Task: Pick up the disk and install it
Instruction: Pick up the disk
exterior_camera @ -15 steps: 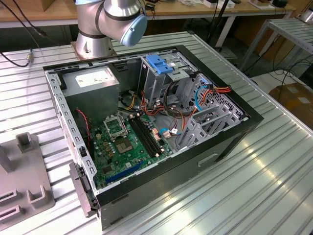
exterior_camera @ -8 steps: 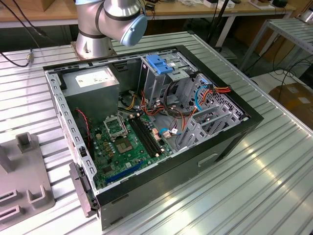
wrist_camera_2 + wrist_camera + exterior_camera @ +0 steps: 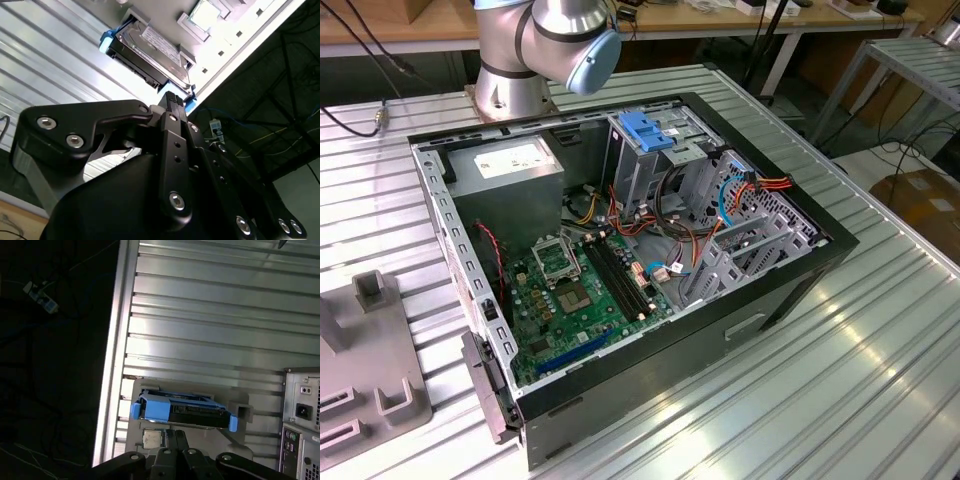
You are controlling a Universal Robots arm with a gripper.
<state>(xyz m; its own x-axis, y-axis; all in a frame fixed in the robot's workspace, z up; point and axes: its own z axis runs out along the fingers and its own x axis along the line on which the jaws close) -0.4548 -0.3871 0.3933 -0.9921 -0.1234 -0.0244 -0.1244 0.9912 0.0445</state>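
The disk is a grey-metal drive with a white label and blue rails. It stands on edge in a grey holder plate on the ribbed metal table, close to the table's edge. In the second wrist view the disk shows its labelled face. My gripper is well above the disk, its two black fingers close together with nothing between them. In the second wrist view the gripper points at the disk's blue rail and stays apart from it.
An open computer case lies on the table, with a motherboard, cables, a grey power-supply box and a metal drive cage with a blue handle. The case's rear panel is beside the holder. The arm's base stands behind the case.
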